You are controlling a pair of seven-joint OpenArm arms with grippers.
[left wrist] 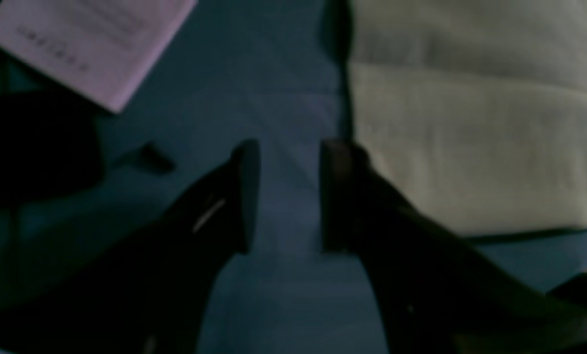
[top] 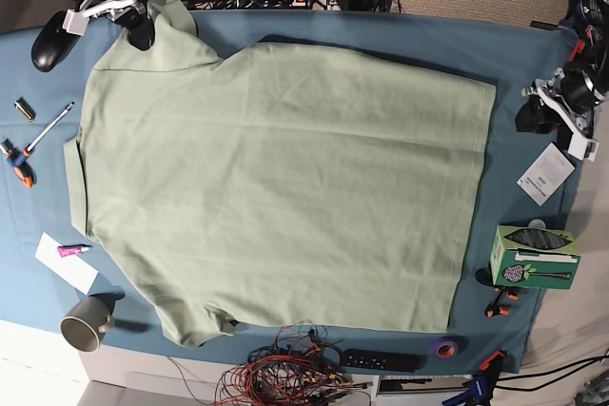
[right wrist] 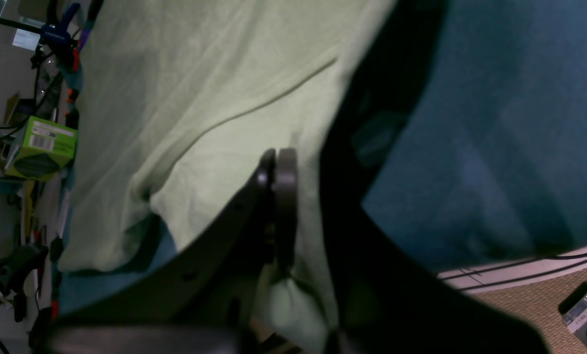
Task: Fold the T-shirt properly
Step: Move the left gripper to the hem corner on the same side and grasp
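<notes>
The T-shirt point(top: 276, 187) lies spread flat across most of the teal-blue cloth on the tabletop point(top: 381, 30), its collar end toward the left of the base view and its hem toward the right, with one sleeve at the upper left and the other at the lower left. It looks like soft, light knit that will drape, stretch and wrinkle rather than hold a crease, so it is probably best pinched at edges and corners (a sleeve tip, a hem corner) and lifted slowly so that the layers do not drag. The right gripper point(right wrist: 277, 162) has its jaws pressed together at the upper-left sleeve, and pale green fabric bunches just below them, so it appears clamped on the T-shirt there. The left gripper point(left wrist: 286, 196) hangs with its jaws apart over bare cloth just beside the shirt's hem edge, holding nothing. A white card point(top: 544, 174) near it carries print too blurred to read; the green box point(top: 533, 256) shows a barcode label, also illegible.
</notes>
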